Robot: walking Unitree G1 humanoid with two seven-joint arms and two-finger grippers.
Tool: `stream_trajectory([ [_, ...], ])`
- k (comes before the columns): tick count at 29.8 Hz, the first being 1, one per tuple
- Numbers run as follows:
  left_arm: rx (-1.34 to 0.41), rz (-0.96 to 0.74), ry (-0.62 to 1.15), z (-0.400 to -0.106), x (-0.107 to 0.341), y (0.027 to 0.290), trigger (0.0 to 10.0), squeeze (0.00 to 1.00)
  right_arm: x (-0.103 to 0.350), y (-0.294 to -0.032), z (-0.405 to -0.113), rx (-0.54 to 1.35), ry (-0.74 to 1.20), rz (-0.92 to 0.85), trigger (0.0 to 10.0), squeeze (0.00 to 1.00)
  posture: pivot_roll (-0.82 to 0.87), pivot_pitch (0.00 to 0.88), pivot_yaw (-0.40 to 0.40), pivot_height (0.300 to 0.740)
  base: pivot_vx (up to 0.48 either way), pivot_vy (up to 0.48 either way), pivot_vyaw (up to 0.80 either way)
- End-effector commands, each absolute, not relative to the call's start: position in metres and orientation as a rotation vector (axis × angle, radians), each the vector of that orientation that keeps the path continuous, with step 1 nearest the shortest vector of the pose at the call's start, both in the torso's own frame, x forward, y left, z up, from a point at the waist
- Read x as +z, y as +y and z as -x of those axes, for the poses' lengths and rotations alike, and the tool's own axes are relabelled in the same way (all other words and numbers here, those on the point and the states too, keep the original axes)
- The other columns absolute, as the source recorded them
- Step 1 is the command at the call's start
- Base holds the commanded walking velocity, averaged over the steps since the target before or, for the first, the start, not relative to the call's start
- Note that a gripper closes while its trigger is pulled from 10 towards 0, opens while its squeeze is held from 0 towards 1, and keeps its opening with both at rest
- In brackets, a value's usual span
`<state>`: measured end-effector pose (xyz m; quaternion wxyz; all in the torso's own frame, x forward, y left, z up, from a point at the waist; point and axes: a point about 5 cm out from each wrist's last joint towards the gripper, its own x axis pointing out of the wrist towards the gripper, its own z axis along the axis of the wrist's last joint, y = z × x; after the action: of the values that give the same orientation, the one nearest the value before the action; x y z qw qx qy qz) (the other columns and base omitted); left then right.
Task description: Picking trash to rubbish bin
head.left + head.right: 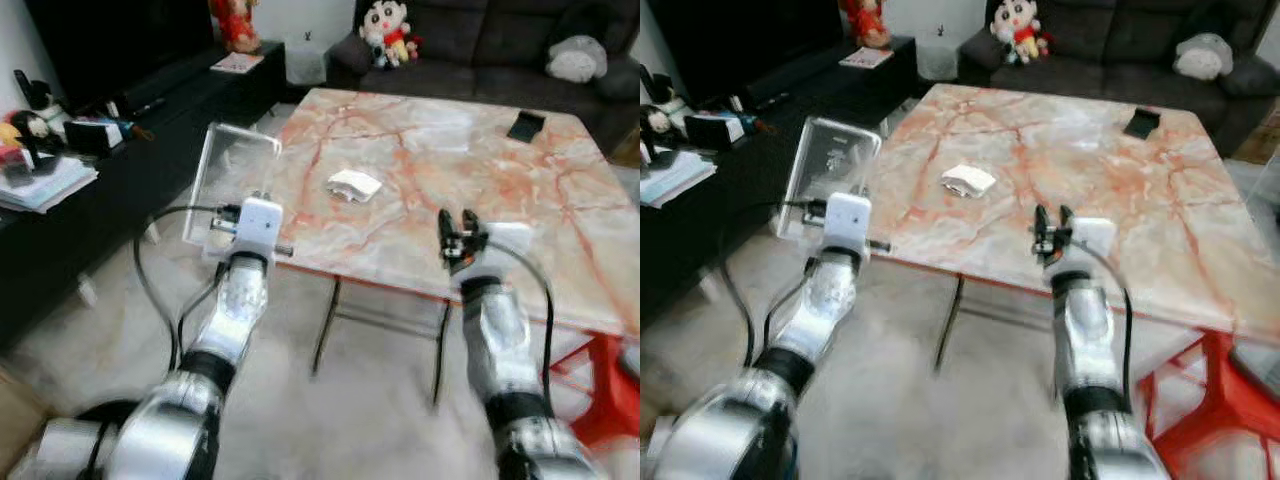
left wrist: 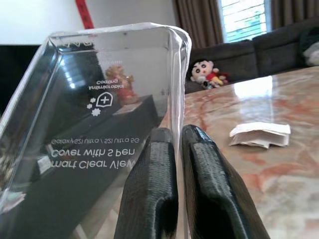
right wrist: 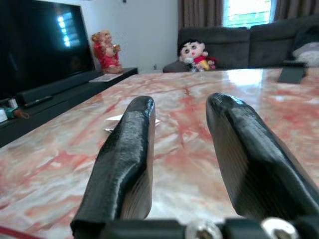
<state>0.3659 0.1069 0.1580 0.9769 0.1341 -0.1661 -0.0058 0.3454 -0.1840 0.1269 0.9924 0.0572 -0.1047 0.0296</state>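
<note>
Left gripper (image 2: 172,137) pinches an empty clear plastic box (image 2: 99,109); right gripper (image 3: 182,117) gapes over the table (image 3: 199,164).

A living room in a private home: a dark grey sofa (image 1: 500,40) with a cartoon doll (image 1: 385,30) and a grey plush toy (image 1: 577,58) lines the far wall. A pink-veined marble worktop (image 1: 450,170) stands on a pale floor (image 1: 350,420). A large television (image 3: 40,45) sits on a long black media unit (image 1: 130,130), curtained window (image 3: 244,11) behind.
</note>
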Motion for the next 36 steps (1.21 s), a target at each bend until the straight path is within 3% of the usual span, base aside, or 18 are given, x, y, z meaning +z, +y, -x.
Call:
stream_trajectory([
  [1,-0.02,-0.26,-0.347,-0.367,0.163,0.102,10.0,0.0,0.128,-0.191,-0.345,0.036,-0.215,-0.117,10.0,0.0,-0.07,0.016,-0.026,0.74,-0.24,0.0,0.0],
  [28,-0.001,-0.261,-0.33,-0.366,0.159,0.107,10.0,0.0,0.12,-0.206,-0.341,-0.002,-0.177,-0.1,10.0,0.0,-0.07,0.026,-0.032,0.74,-0.078,0.0,0.0],
  [34,0.023,-0.237,-0.269,-0.366,0.148,0.113,10.0,0.0,0.107,-0.213,-0.338,-0.016,-0.107,-0.095,10.0,0.0,-0.08,0.029,-0.034,0.74,0.0,0.0,0.0],
  [36,0.027,-0.206,-0.159,-0.364,0.128,0.119,10.0,0.0,0.085,-0.222,-0.33,-0.037,-0.007,-0.102,10.0,0.0,-0.08,0.03,-0.035,0.74,0.0,0.0,0.0],
])
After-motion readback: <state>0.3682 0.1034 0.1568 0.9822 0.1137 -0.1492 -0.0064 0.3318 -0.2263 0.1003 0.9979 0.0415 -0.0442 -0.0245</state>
